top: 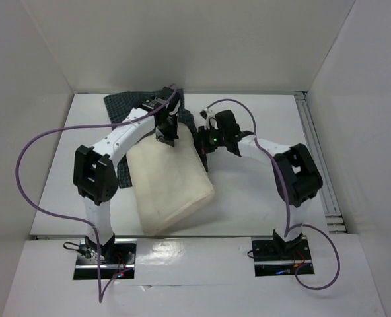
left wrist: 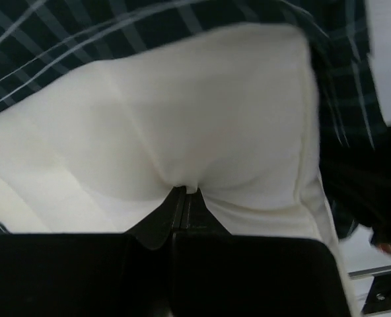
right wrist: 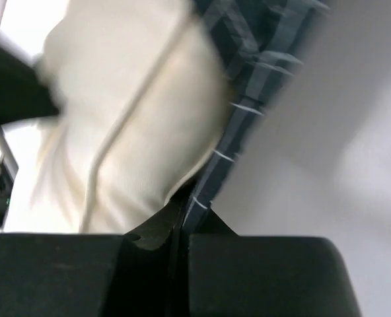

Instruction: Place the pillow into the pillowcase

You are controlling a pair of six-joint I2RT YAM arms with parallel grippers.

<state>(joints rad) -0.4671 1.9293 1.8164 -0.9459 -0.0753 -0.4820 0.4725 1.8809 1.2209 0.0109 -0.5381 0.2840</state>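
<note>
At the near edge of the table [top: 248, 198], we see two base plates [top: 106, 254] carrying two arms, the left arm [top: 96, 175] and the right arm [top: 298, 175]. Each trails one purple cable [top: 24, 165], two in all.

Between the arms lies the single pillow [top: 172, 185], cream and plump. It is set at an angle, with its near corner toward the bases.

At the pillow's far end, the left end effector [top: 168, 135] has its fingers pressed together on a fold of the cream fabric, as the left wrist view shows. Just beside it, the right end effector [top: 205, 148] is likewise closed. It appears to be nipping the checked edge of the pillowcase [top: 119, 105] where that edge meets the pillow, though the right wrist view is blurred.

The one pillowcase spreads beneath and behind the pillow, showing to its left and at the far side. The left arm crosses over it and both end effectors cover the pillow's far end, so we cannot tell whether that end sits inside the opening.

A metal rail [top: 314, 145] runs along the table's right side, and white walls [top: 182, 39] close the scene behind.
</note>
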